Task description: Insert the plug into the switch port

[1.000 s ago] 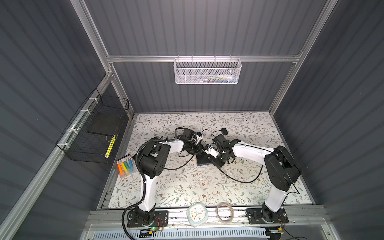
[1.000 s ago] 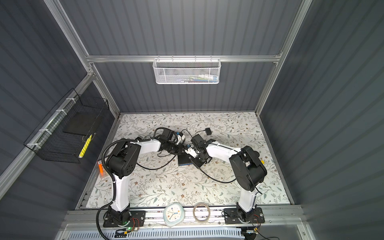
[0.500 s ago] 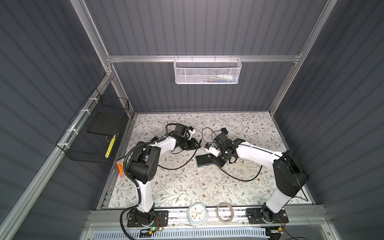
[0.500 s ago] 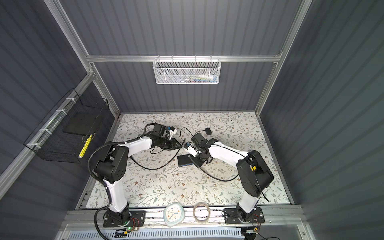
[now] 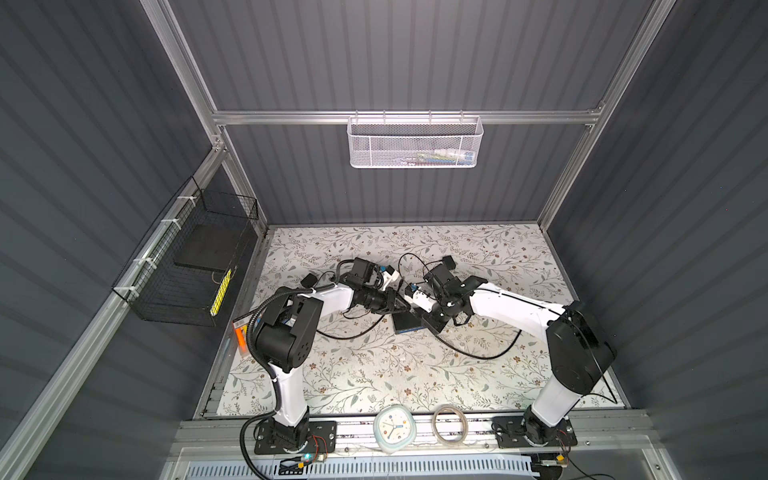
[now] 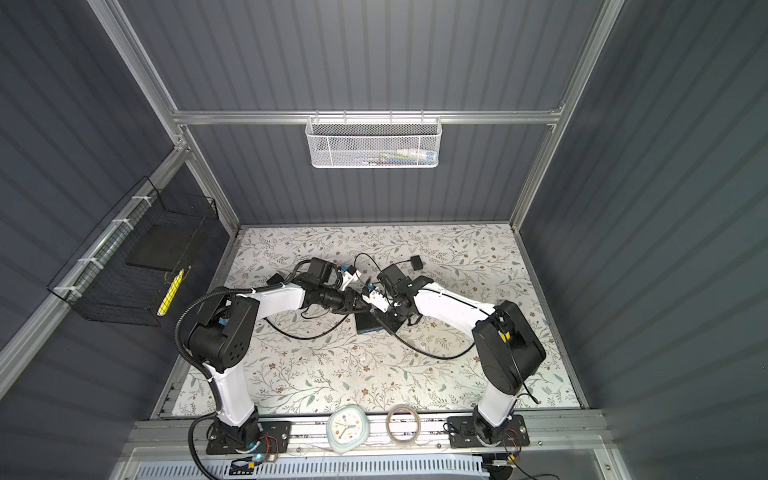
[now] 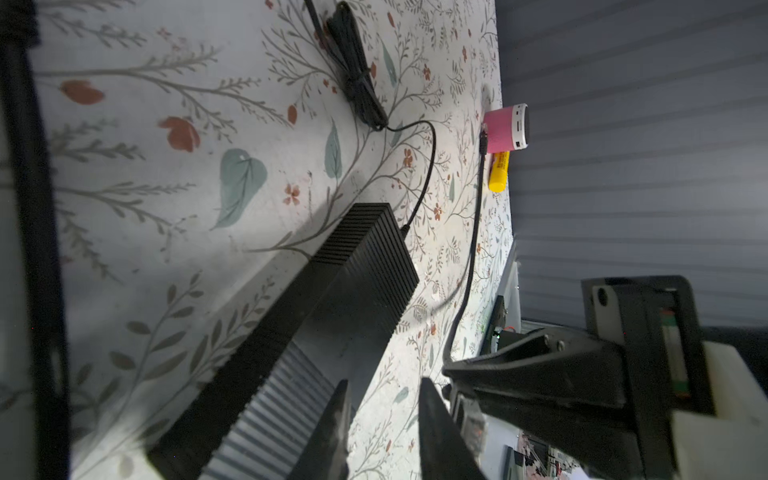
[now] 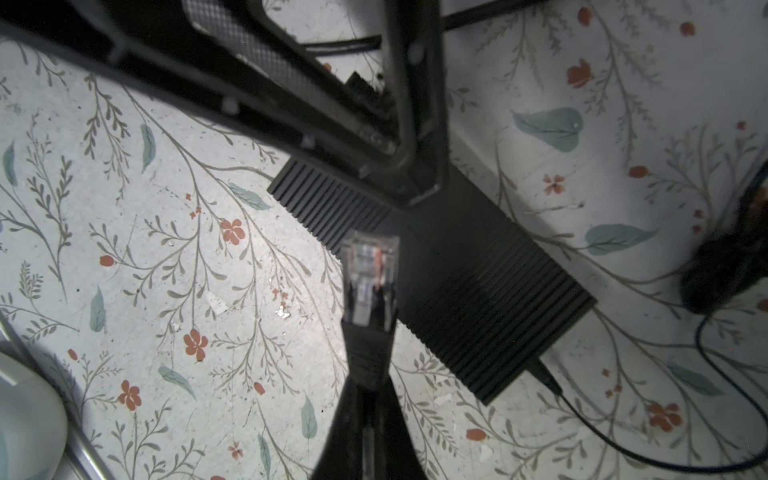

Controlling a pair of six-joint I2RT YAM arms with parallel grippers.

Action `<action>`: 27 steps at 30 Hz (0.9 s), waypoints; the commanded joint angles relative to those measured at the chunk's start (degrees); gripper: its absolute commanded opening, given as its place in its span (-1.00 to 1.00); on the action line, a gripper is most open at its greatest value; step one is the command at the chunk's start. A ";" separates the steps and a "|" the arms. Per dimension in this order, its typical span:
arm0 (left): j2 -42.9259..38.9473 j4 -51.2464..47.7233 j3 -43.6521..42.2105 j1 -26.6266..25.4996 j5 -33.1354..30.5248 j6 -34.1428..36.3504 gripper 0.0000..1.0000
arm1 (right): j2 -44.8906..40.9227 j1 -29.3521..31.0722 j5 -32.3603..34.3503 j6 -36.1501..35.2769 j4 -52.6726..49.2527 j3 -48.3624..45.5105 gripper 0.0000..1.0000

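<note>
The switch (image 5: 405, 324) lay flat near the middle of the flowered table (image 5: 374, 374). It was a black ribbed box with a blue strip (image 5: 409, 331) along the long side nearer the table's front. The right jaws were closed on the black boot just behind the clear plug (image 8: 370, 270). The plug stuck out past their tips, not inserted, and pointed toward one long edge of the switch (image 8: 478, 291). In the right wrist view its tip overlapped that edge, and whether it touched could not be told. The port itself could not be made out in any view. The left jaws were a little apart with nothing between them. Their fingers (image 7: 440, 436) were poised over the switch (image 7: 353, 291), at the end away from a thin cord (image 8: 552, 388) plugged into its short side. Whether they pressed on the box could not be told. The plug's black cable (image 5: 478, 353) ran from the right jaws in a wide curve off to the right
</note>
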 commanded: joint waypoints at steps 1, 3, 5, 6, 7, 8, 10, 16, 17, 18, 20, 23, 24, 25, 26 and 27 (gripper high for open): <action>-2.19 0.43 -0.58 0.04 3.53 0.83 -0.41 | 1.86 0.07 -1.58 0.07 0.34 2.02 -1.00; -2.63 0.43 -0.42 0.01 3.87 0.91 -0.41 | 1.94 0.07 -1.77 0.13 0.52 2.02 -1.00; -2.65 0.18 -0.13 0.09 3.93 0.92 -0.41 | 1.88 0.06 -1.69 0.08 0.50 2.02 -1.00; -2.66 0.12 -0.07 0.09 4.01 0.92 -0.41 | 1.80 0.06 -1.71 0.08 0.48 1.89 -1.00; -2.61 0.12 0.06 0.09 3.82 0.92 -0.41 | 1.68 0.01 -1.76 0.08 0.40 1.94 -1.00; -2.65 0.12 0.18 0.09 3.68 0.93 -0.41 | 1.63 0.08 -1.82 0.08 0.23 1.95 -1.00; -2.66 0.12 0.25 0.17 3.42 0.92 -0.41 | 1.37 0.04 -2.39 0.06 0.14 1.57 -1.00; -3.07 1.25 0.24 0.54 3.11 0.08 -0.40 | 0.93 0.06 -3.24 0.61 0.60 0.39 -1.00; -3.00 2.10 -0.01 0.53 3.54 -0.46 -0.40 | 0.99 0.06 -3.09 0.77 0.92 0.26 -1.00; -2.96 3.15 -0.27 0.53 3.97 -1.24 -0.40 | 1.14 0.07 -3.23 0.78 0.94 0.29 -1.00; -3.26 4.12 -0.69 0.53 4.65 -1.89 -0.40 | 1.29 0.06 -3.29 0.78 0.94 0.56 -1.00; -3.87 4.13 -1.17 0.53 5.12 -1.70 -0.40 | 1.93 0.06 -3.15 0.80 1.31 0.98 -1.00; -3.97 3.91 -1.17 0.53 5.34 -1.55 -0.40 | 2.21 0.11 -3.24 0.74 1.41 1.29 -1.00; -3.90 3.96 -1.41 0.53 5.46 -1.55 -0.40 | 2.40 0.09 -3.10 0.78 1.39 1.57 -1.00; -3.96 4.09 -1.56 0.53 5.80 -1.55 -0.41 | 2.68 0.10 -2.91 0.85 1.51 2.00 -1.00; -3.97 4.20 -1.77 0.47 6.26 -1.54 -0.42 | 2.93 0.00 -2.73 0.83 1.57 2.31 -1.00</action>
